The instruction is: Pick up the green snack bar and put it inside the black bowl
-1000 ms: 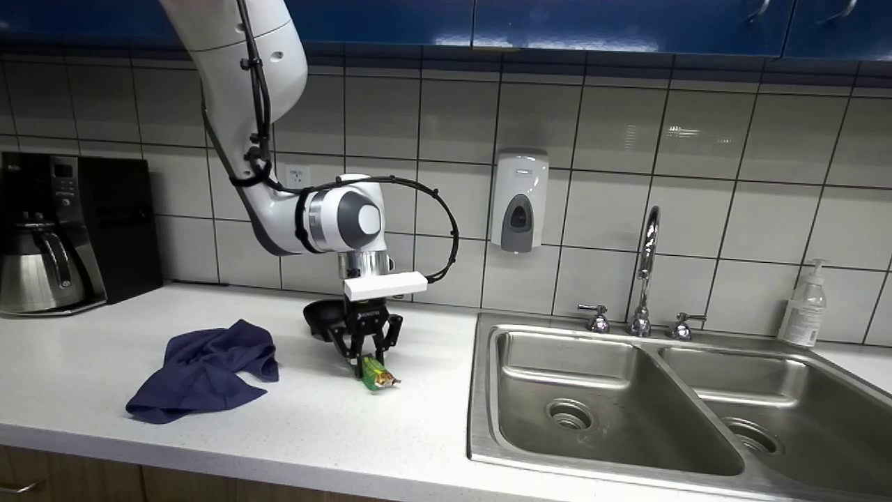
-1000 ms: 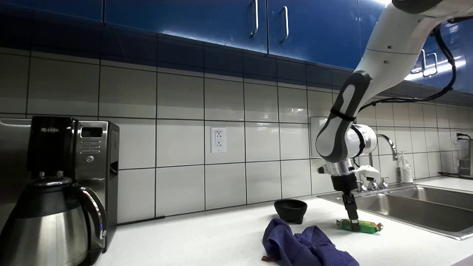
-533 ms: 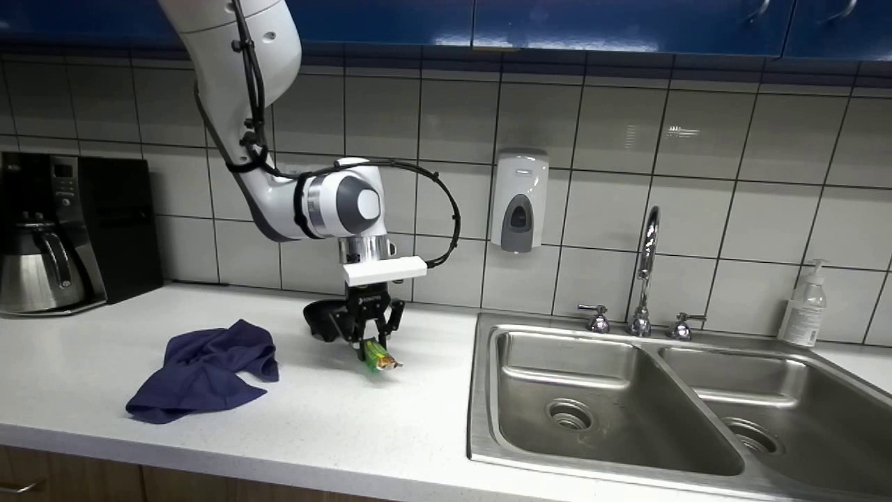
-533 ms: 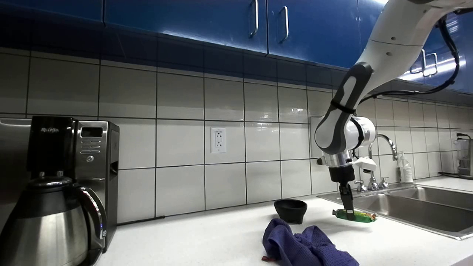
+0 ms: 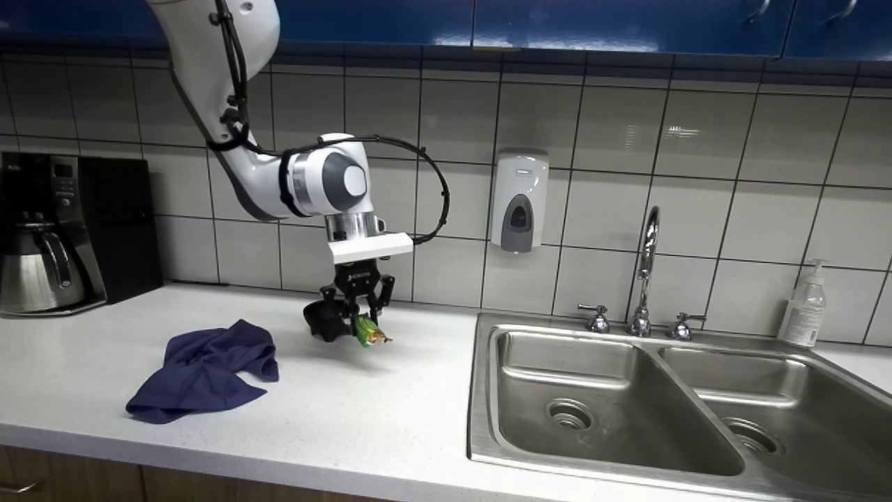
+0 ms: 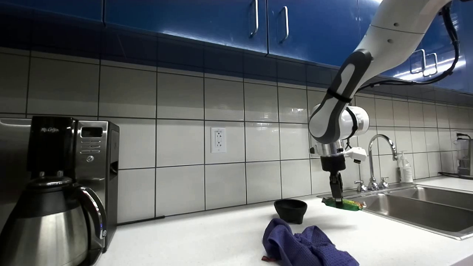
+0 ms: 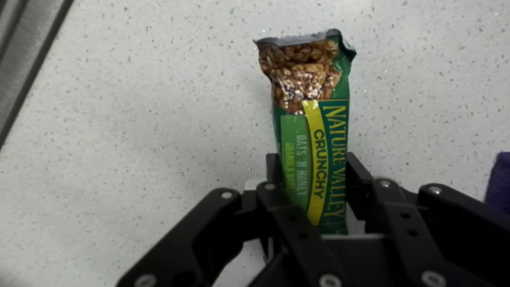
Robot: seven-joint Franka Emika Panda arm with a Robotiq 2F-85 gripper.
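Robotiq gripper (image 7: 314, 169), black and two-fingered, is closed on the green plastic-wrapped snack bar (image 7: 311, 127), which is held near its middle above the white speckled countertop (image 6: 192, 236). To its left, near the far white-tiled wall (image 6: 225, 181), stands the small black bowl (image 6: 291, 212). Enough height should be given for the rim to be cleared; the bar looks roughly as long as the mouth, so it is best centred and released low.

Wall (image 6: 181, 144): pale-tiled, dark-grouted
Upper cabinets (image 6: 184, 22): glossy blue, metal-handled
Countertop (image 5: 390, 411): white, speckled
Sink (image 5: 613, 411): steel, double-basin
Lower cabinets (image 5: 77, 477): brown
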